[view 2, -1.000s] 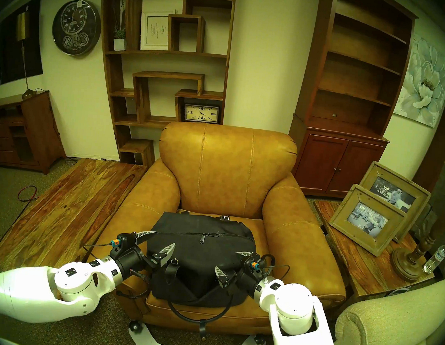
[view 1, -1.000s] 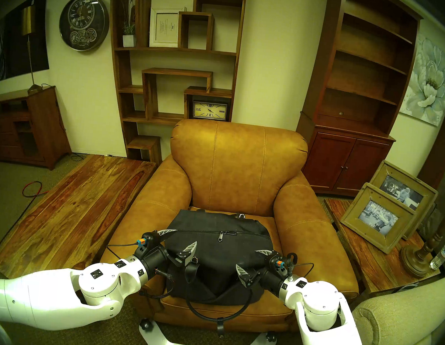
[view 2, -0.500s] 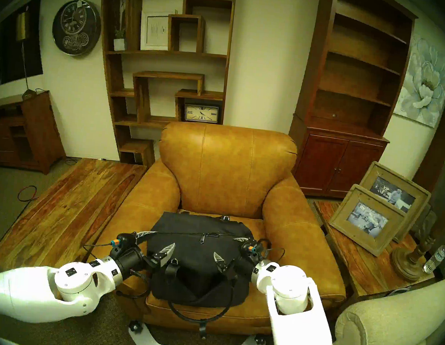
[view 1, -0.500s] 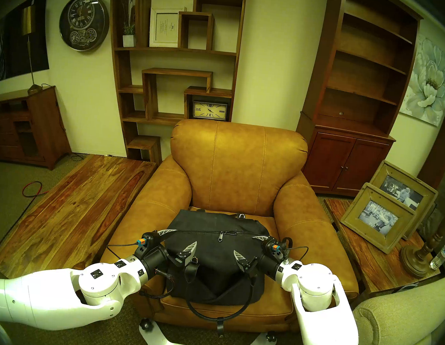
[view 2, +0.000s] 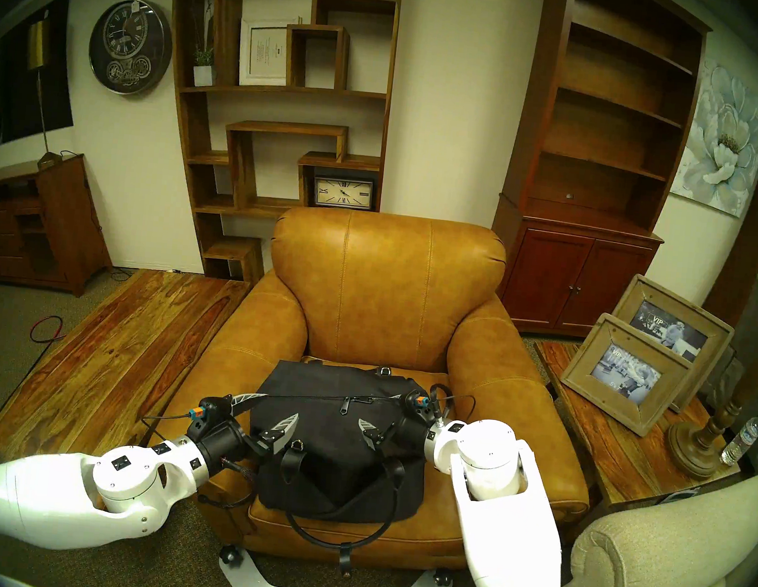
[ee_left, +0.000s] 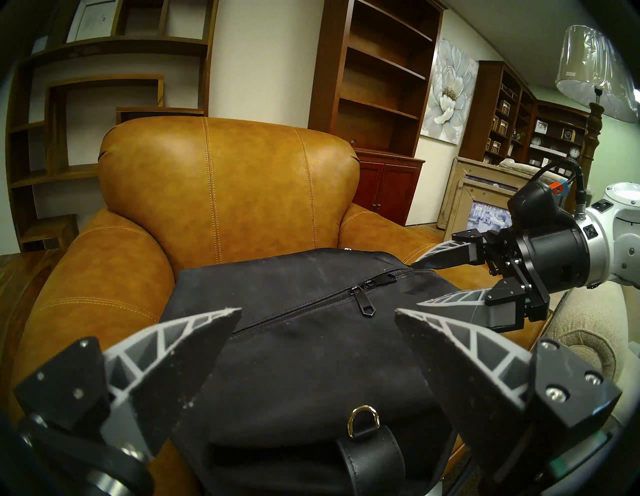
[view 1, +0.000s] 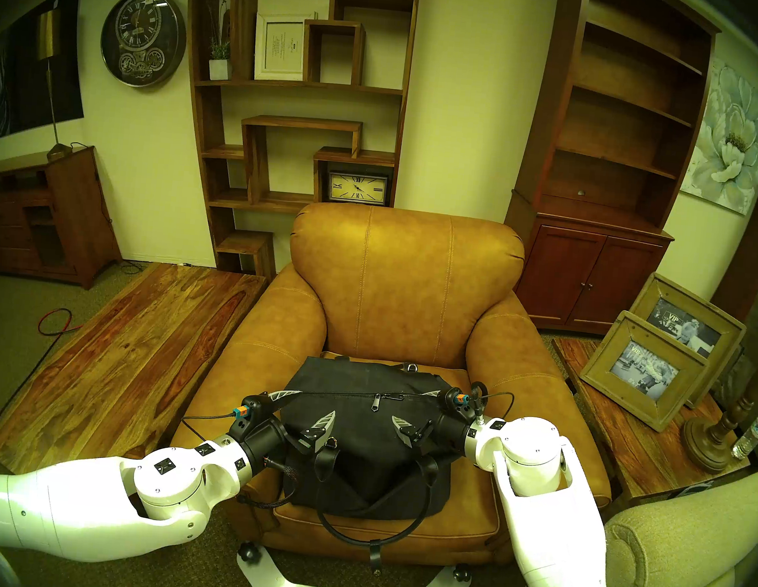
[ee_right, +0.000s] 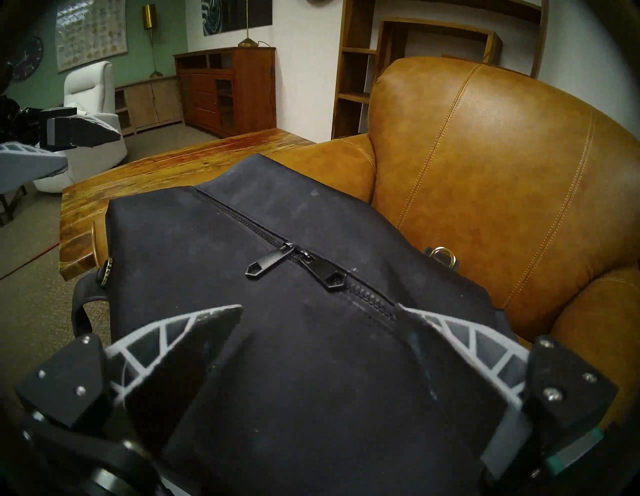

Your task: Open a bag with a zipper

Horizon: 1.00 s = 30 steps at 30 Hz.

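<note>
Tan leather armchair [view 1: 403, 283] fills the middle of a furniture showroom, and the black bag [view 1: 370, 427] sits flat on its seat, zipper [ee_right: 349, 287] up and shut, so both arms can reach it. Left hand [view 1: 307, 410] hangs spread over the bag's left end, likely to steady it. Right hand [view 1: 417, 406] is spread too, empty, aimed at the pull tab [view 1: 376, 403]

The black fabric bag [view 1: 368, 445] lies on the tan armchair seat [view 1: 461, 528], one looped handle hanging over the front edge. Its zipper [ee_right: 277, 246] appears closed (two dark pulls meet near the middle).
</note>
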Available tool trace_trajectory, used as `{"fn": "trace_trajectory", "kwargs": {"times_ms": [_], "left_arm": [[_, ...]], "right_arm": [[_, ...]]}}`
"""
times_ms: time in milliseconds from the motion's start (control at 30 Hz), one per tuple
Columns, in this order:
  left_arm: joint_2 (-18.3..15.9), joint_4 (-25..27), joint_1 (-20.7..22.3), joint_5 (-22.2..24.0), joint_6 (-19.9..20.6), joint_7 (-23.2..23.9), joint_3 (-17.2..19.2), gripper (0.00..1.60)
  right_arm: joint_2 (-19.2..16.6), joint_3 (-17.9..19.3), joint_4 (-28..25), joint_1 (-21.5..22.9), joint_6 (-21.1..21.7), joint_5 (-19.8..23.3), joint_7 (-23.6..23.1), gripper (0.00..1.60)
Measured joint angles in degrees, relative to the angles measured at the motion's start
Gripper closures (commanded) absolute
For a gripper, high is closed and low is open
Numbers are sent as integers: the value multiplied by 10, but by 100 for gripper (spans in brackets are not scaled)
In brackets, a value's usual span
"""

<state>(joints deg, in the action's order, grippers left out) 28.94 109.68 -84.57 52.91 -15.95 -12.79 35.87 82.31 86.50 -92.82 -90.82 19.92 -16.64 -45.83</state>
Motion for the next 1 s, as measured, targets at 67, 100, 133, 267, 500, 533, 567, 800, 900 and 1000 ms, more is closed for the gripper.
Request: {"fn": "trace_trajectory", "kwargs": {"times_ms": [67, 100, 133, 267, 500, 533, 567, 800, 900, 1000], "left_arm": [[0, 0, 0, 0, 0, 0, 0, 0], [0, 0, 0, 0, 0, 0, 0, 0], [0, 0, 0, 0, 0, 0, 0, 0], [0, 0, 0, 0, 0, 0, 0, 0], [0, 0, 1, 0, 0, 0, -1, 0], [0, 0, 1, 0, 0, 0, -1, 0], [0, 0, 1, 0, 0, 0, -1, 0], [0, 0, 1, 0, 0, 0, -1, 0], [0, 0, 1, 0, 0, 0, -1, 0], [-1, 0, 1, 0, 0, 0, -1, 0]], "right_arm": [[0, -4, 14, 10, 2, -7, -3, 0], [1, -6, 23, 17, 3, -10, -5, 0], [1, -9, 34, 26, 5, -16, -8, 0], [3, -12, 54, 44, 6, -26, -14, 0], [6, -15, 93, 79, 5, -39, -31, 0], [6, -15, 97, 83, 5, -40, -33, 0], [6, -16, 102, 88, 4, -41, -37, 0], [4, -18, 127, 116, -3, -38, -68, 0], [4, -18, 126, 124, -8, -32, -82, 0], [4, -18, 125, 129, -13, -28, -92, 0]]}}
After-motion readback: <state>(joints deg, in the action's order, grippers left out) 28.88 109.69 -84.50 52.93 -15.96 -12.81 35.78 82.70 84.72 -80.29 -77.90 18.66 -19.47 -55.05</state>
